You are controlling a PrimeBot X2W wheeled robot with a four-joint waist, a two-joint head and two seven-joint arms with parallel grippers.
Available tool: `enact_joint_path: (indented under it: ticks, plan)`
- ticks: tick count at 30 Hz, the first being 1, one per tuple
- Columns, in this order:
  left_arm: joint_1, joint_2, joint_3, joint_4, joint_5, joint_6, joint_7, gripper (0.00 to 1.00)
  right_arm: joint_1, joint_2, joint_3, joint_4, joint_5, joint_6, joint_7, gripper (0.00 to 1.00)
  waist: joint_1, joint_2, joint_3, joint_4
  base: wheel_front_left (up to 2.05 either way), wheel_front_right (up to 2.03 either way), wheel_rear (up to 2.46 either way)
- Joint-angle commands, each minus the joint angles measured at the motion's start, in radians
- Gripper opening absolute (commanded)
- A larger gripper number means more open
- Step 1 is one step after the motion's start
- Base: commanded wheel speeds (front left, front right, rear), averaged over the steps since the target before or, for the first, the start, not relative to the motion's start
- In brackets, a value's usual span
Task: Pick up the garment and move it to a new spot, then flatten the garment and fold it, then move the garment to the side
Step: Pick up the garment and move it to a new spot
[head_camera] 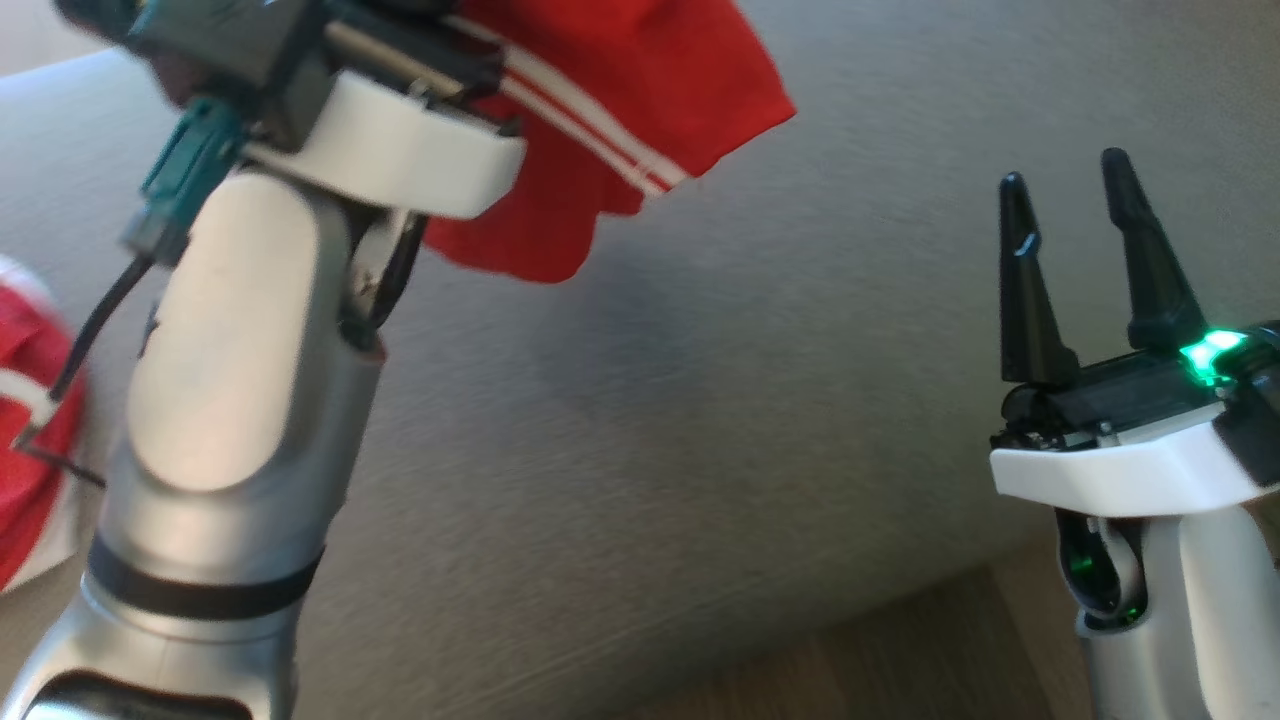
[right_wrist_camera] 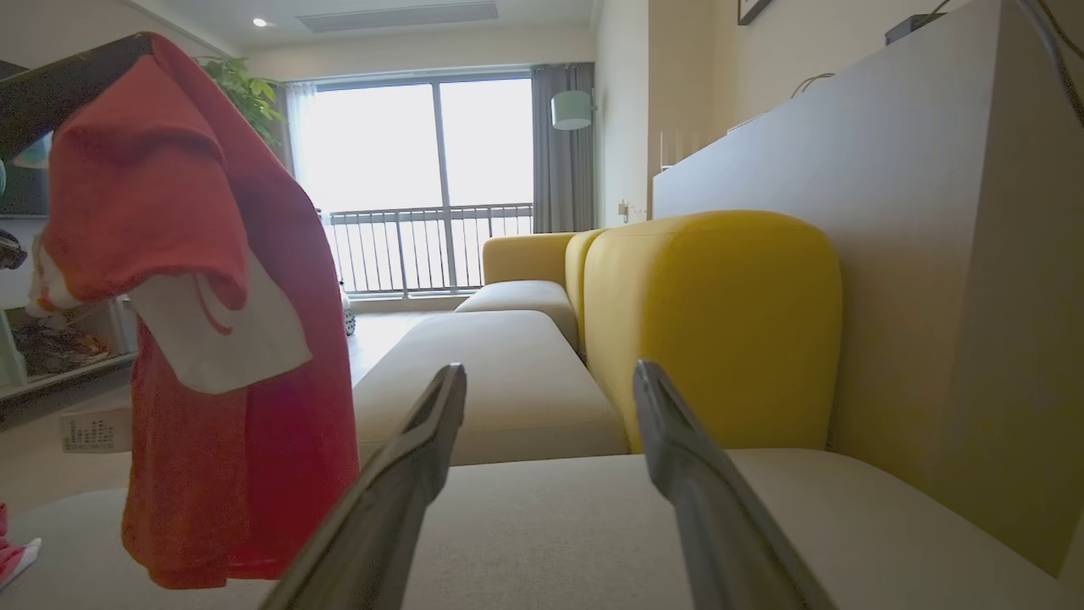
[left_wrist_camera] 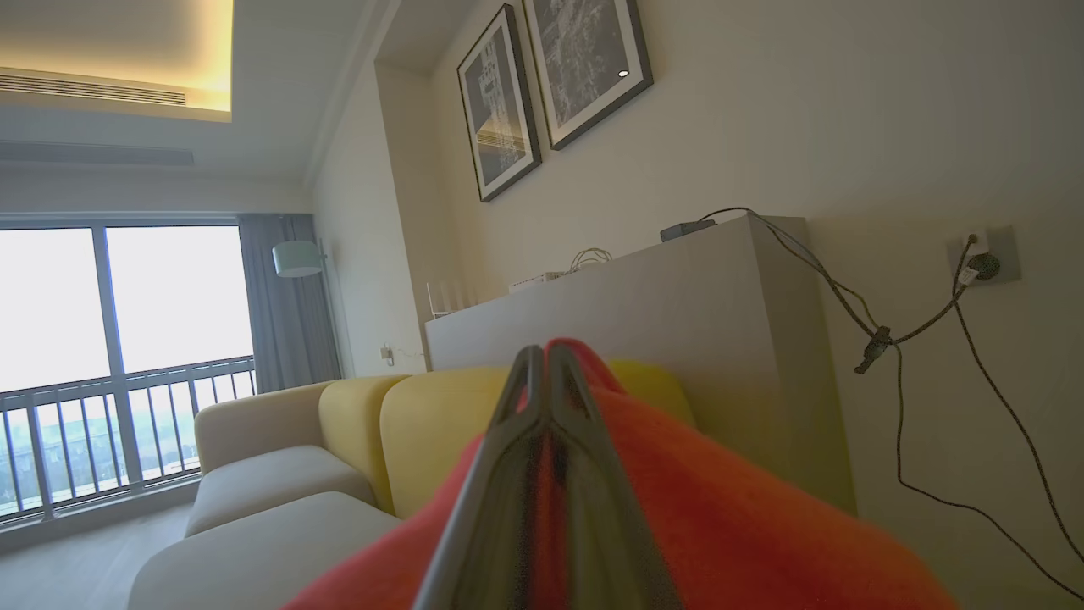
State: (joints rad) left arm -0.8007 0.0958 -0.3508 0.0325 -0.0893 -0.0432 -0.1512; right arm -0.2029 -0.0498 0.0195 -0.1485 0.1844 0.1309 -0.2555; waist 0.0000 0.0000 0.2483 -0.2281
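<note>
A red garment with white stripes (head_camera: 620, 110) hangs in the air over the grey sofa seat (head_camera: 750, 400), held up by my left gripper. In the left wrist view the left gripper (left_wrist_camera: 546, 360) is shut on the red cloth (left_wrist_camera: 720, 525), which bulges around its fingers. The right wrist view shows the garment (right_wrist_camera: 195, 296) dangling at the left, its lower edge just above the seat, with a white panel showing. My right gripper (head_camera: 1065, 185) stands open at the right, well away from the cloth, with nothing between its fingers (right_wrist_camera: 423, 440).
More red and white cloth (head_camera: 30, 430) lies at the seat's left edge. Yellow backrest cushions (right_wrist_camera: 711, 330) and a grey cabinet (right_wrist_camera: 889, 212) rise behind the seat. The sofa's front edge meets wooden floor (head_camera: 900, 650) at the lower right.
</note>
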Motion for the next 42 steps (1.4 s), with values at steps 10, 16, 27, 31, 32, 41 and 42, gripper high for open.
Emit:
enact_joint_path:
  ticks: [10,16,27,31,32,41,42]
  plan:
    - [-0.08,0.002,-0.008,0.084,-0.04,-0.013,-0.032,0.0,-0.027,0.0,0.01,-0.04,0.046,0.0,-0.006,1.0,0.0,0.0,0.052,-0.167,0.0,0.0,0.0]
    - [-0.085,0.152,-0.036,0.263,0.008,-0.058,-0.016,0.0,-0.029,0.0,0.002,-0.04,0.047,0.0,-0.006,1.0,0.0,0.0,0.066,-0.141,0.0,0.0,0.0]
    - [-0.106,0.213,0.041,0.583,0.03,0.095,-0.077,1.0,-0.034,0.0,0.023,-0.027,0.004,0.0,-0.006,1.0,0.0,0.0,0.051,-0.046,0.0,0.0,0.0]
    - [-0.075,0.186,0.059,0.555,0.007,0.124,-0.102,1.0,-0.027,0.0,0.02,-0.02,-0.011,0.0,-0.006,1.0,0.0,0.0,0.028,-0.009,0.0,0.0,0.0]
    - [-0.058,0.174,0.069,0.532,-0.007,0.133,-0.106,1.0,-0.024,0.0,0.02,-0.018,-0.016,0.0,-0.006,1.0,0.0,0.0,0.02,0.004,0.0,0.0,0.0]
    - [0.275,0.081,0.182,0.132,-0.084,0.221,-0.11,1.0,0.03,0.0,0.013,0.016,-0.071,0.0,-0.006,1.0,0.0,0.0,-0.069,0.122,0.0,0.0,0.0]
    - [0.317,0.076,0.182,0.104,-0.08,0.22,-0.11,1.0,0.036,0.0,0.012,0.02,-0.076,0.0,-0.006,1.0,0.0,0.0,-0.075,0.133,0.0,0.0,0.0]
